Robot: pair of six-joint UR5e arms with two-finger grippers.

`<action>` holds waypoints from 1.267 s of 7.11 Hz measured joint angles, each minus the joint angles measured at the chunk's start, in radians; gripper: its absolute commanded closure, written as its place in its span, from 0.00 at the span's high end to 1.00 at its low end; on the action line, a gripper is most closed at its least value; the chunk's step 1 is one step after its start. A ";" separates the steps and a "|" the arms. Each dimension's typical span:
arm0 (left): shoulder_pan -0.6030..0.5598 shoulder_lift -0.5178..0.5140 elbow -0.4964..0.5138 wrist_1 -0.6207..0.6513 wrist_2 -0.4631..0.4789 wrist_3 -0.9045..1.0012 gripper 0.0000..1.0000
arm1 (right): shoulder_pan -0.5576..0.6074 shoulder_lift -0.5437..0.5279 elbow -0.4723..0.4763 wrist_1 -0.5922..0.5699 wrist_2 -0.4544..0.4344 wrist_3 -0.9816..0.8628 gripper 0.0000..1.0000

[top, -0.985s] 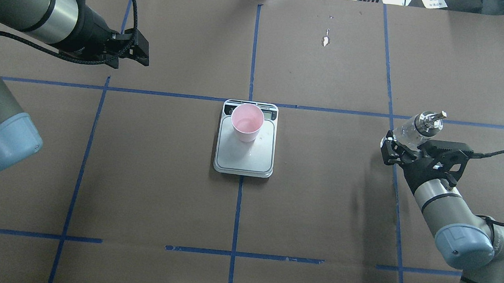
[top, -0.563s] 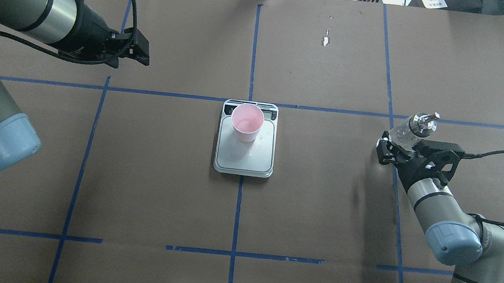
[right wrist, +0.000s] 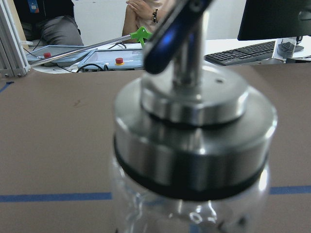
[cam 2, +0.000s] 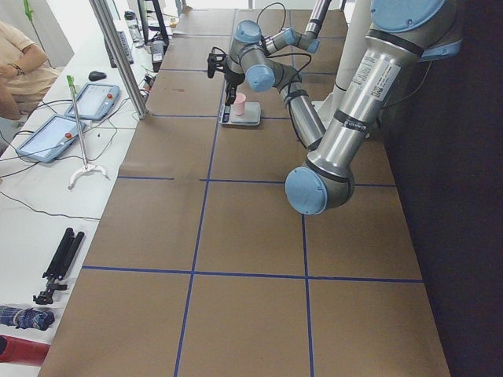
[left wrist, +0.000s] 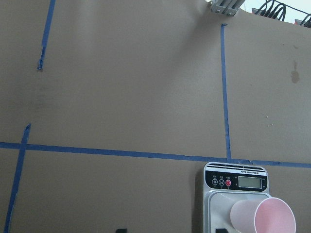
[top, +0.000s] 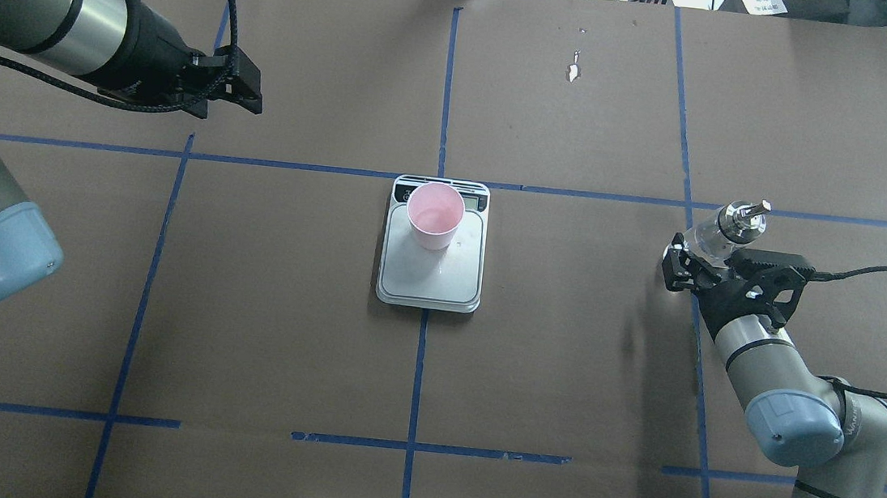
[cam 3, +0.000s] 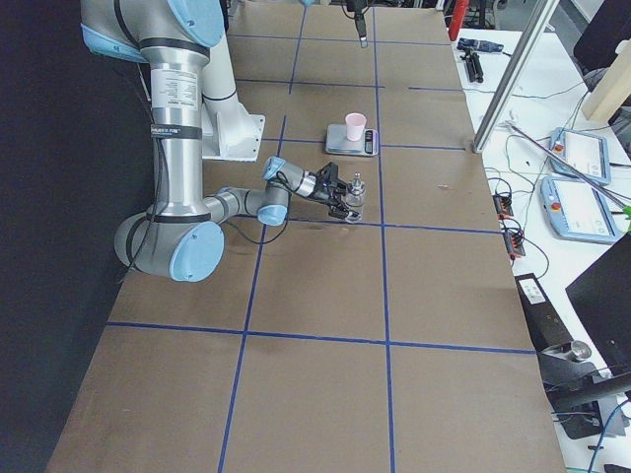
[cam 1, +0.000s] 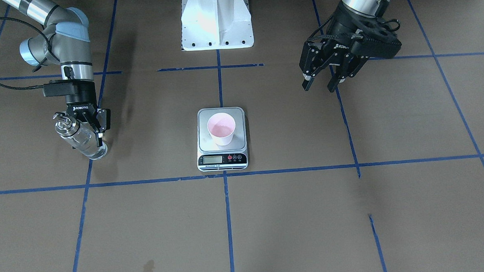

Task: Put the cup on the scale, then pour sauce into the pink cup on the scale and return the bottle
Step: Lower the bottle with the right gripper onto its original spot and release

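we note right pincer (cam 1: 87, 130), marked robotiq, clamped on tilted clear glass bottle (cam 1: 83, 139); left pincer (cam 1: 319, 86) fingers apart. pink paper cup (cam 1: 221, 128) on silver-grey scale (cam 1: 222, 158) sits well apart between both.

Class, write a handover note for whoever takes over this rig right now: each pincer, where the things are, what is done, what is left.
Right pincer: shut on the bottle, far out on the robot's right; base low, contact with the table unclear.
Left pincer: open, empty, away from the scale.
Cup: stands on the scale, seemingly with a little sauce.
Done: cup placed, pour apparently made.
Left: set bottle down, release.
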 measured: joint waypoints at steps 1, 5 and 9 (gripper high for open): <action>0.000 0.001 -0.002 0.000 0.000 0.000 0.68 | -0.003 0.000 -0.006 0.000 0.001 -0.001 0.12; 0.000 0.003 0.001 0.000 0.000 0.000 0.68 | -0.008 0.001 -0.009 0.002 0.012 -0.001 1.00; 0.001 0.003 0.004 0.000 0.000 -0.001 0.68 | -0.018 -0.023 0.026 0.005 0.011 0.000 1.00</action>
